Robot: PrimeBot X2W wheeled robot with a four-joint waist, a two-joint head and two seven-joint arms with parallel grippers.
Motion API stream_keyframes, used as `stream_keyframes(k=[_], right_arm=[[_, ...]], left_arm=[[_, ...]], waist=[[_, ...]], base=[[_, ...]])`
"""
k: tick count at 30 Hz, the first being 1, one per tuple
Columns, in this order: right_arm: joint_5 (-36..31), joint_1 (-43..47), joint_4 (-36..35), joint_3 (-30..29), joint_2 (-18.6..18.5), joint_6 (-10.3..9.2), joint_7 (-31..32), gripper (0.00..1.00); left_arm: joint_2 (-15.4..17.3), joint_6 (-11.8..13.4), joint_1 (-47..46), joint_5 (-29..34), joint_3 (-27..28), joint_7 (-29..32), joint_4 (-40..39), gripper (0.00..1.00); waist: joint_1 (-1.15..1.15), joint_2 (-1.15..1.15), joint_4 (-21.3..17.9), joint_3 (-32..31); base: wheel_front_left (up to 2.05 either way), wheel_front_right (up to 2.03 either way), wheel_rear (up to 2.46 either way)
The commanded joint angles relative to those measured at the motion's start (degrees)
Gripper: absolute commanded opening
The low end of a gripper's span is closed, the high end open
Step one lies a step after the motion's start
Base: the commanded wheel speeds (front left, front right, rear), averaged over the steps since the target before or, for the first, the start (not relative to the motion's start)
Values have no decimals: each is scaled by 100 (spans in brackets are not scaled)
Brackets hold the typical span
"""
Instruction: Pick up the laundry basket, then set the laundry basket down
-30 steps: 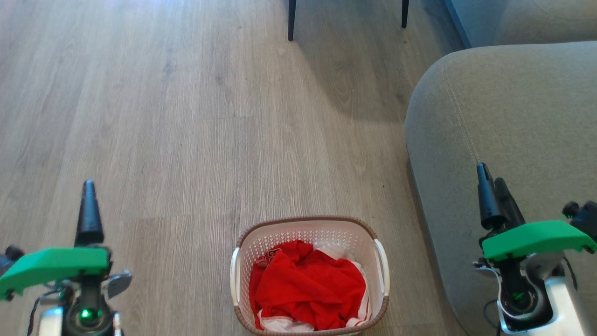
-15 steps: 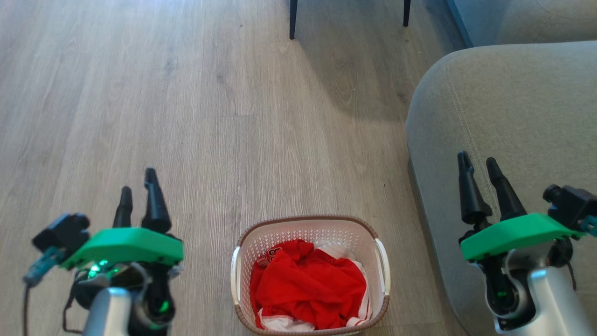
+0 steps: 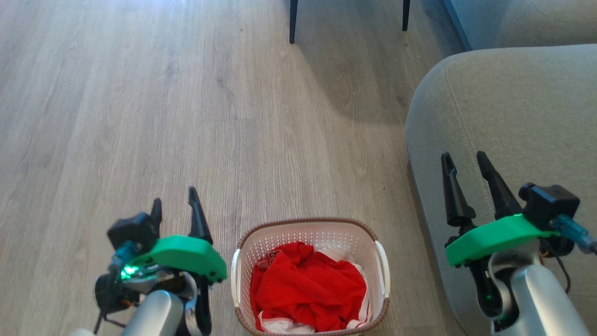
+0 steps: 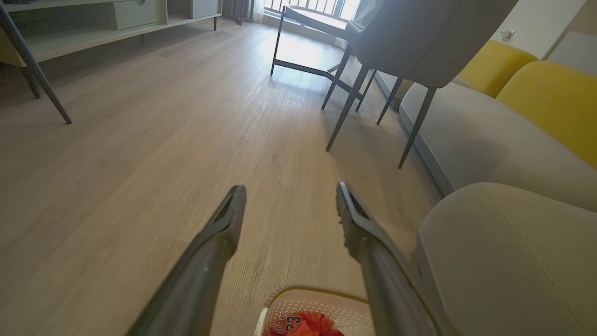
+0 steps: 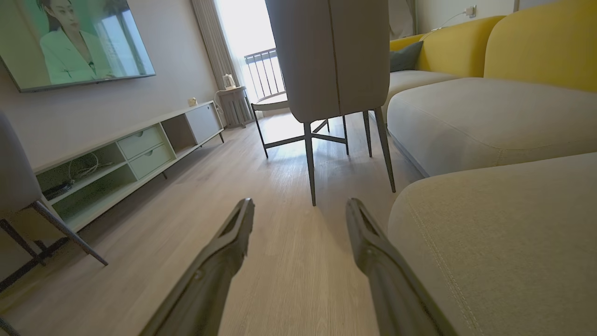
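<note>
Pale wood floor [image 3: 163, 116]. Grey sofa [image 3: 513, 107] on the right, yellow cushions [image 5: 541, 42] behind. Grey chair [image 5: 333, 56] on dark legs; low cabinet [image 5: 140, 144] beneath a wall TV [image 5: 74, 42]; bright window [image 5: 242, 28].

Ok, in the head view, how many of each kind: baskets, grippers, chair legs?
laundry basket: 1
grippers: 2 (left gripper, right gripper, fingers apart on both)
chair legs: 2
Total: 5

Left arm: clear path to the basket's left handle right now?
Probably yes. The left gripper stands open just beside the laundry basket, on the side of its left handle, with only bare floor between them and nothing in the way.
</note>
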Motion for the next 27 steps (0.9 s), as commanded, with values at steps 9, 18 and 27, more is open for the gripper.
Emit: stream_keyframes(k=[9, 18, 27], right_arm=[[-503, -141, 264, 169, 68, 31, -225, 100], [-916, -195, 344, 151, 145, 33, -376, 100], [-1433, -224, 16, 272, 151, 36, -510, 100]], left_arm=[[143, -1, -496, 584, -252, -224, -63, 100], [-108, -653, -347, 876, 144, -375, -575, 100], [-392, -986, -245, 1470, 659, -509, -1113, 100]], waist=[[0, 0, 15, -38], [0, 0, 12, -46], [0, 0, -4, -39]], base=[[0, 0, 0], [0, 0, 0], [0, 0, 0]])
